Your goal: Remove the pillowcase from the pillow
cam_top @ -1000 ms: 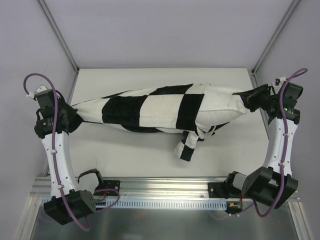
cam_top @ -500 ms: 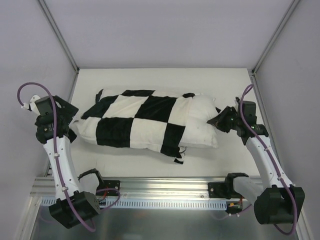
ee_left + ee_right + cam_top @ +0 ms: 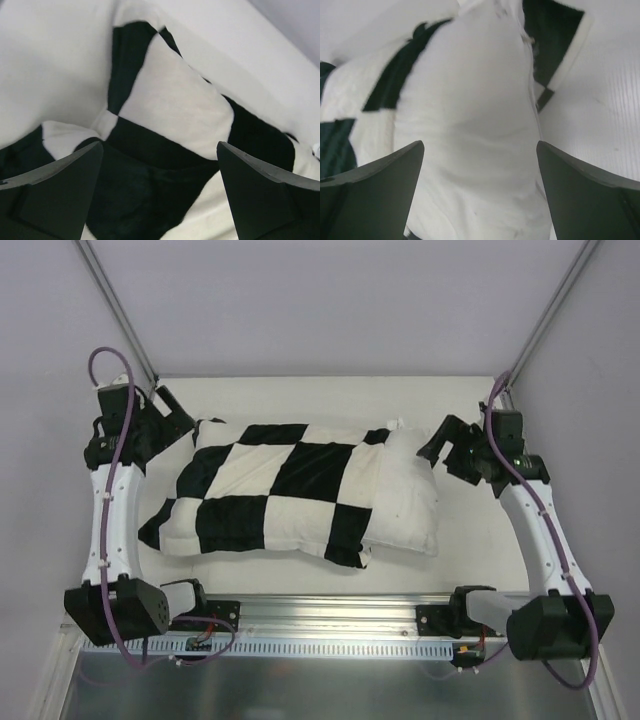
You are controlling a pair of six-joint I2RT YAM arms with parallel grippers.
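Both claws gape empty, and the pillow lies on the tabletop, right end bare. You'd want the right claw pinching that end, the left claw grabbing only checkered pillowcase, then pull apart.

Top view downward, wrist views close, sharing pillowcase

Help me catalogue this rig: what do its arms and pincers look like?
The left arm and right arm have white shells, black joints and a purple cable each. The left pincer and right pincer have black wedge-shaped fingers.
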